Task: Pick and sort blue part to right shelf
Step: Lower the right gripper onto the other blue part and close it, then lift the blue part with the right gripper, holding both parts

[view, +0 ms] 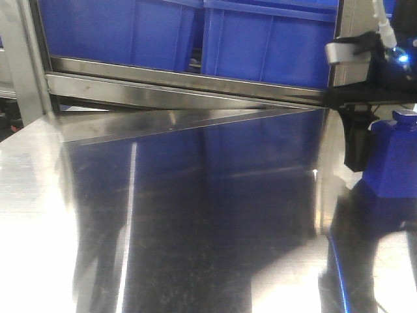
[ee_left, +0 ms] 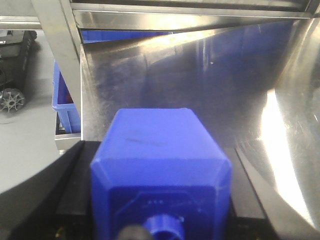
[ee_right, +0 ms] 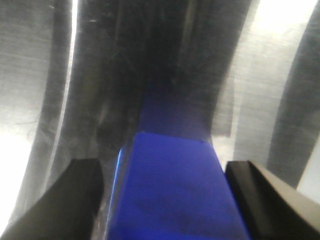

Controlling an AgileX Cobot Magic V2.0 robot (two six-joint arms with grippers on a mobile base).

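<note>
- Directly between the black fingers of the right gripper (ee_right: 162,167) stood the blue part (view: 391,160), a tapered plastic block with a round knob on top. It sat at the right edge of the reflective stainless steel table (view: 195,215).
- Its long axis was upright, in line with the gripper's approach, and the fingers flanked two opposite sides. Thin dark slivers lay between pads and block in the right wrist view, so it could not be told whether the jaws pinched the part or only bracketed it.
- The right shelf (view: 26,65), a stainless steel rack with a flat front rail (view: 163,85) and large blue plastic bins (view: 117,32), lay ahead of and above the part. The right arm was judged the nearer, and the transfer would call for a lift over the rail.
- The left gripper (ee_left: 162,150) appeared clamped on a second blue part (ee_left: 155,132), knob towards the camera and long axis pointing at the shelf.
- Only the front view showed the first part's base on the table, and the left arm was absent from it. Only the left wrist view showed the second part.
</note>
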